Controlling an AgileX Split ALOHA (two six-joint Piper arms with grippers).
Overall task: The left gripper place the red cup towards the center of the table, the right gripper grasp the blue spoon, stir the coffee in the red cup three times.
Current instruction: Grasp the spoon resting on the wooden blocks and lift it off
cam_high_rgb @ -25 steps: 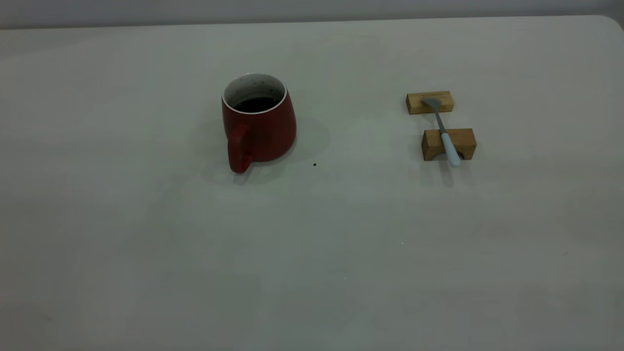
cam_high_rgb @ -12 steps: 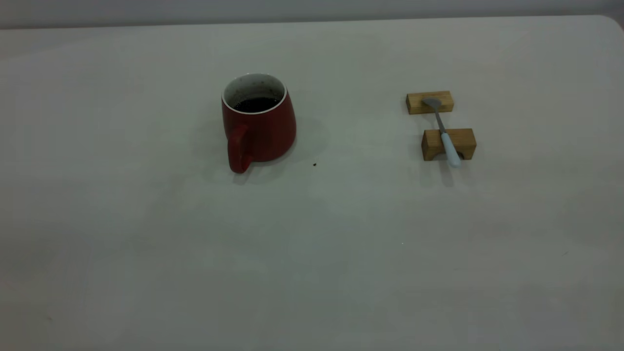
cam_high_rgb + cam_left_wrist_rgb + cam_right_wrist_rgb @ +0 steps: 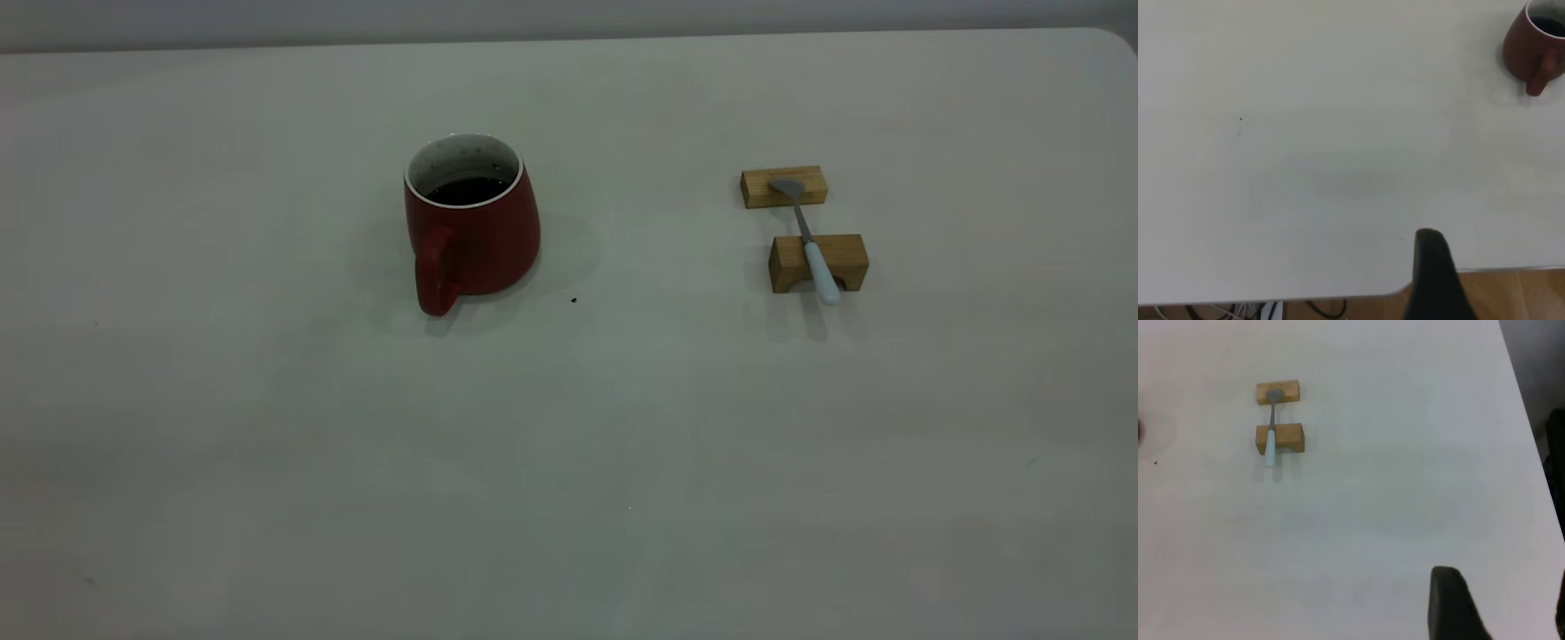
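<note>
Evidently staged for pickup, the blue spoon (image 3: 811, 240) bridges two wooden blocks (image 3: 818, 262); neither hand holds anything.

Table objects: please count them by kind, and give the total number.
Red cup with coffee: 1
Blue spoon, lying across the blocks: 1
Tan wooden blocks: 2
Total on the table: 4 objects

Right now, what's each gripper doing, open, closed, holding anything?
Left gripper: holding nothing; open.
Right gripper: holding nothing; part open.
</note>
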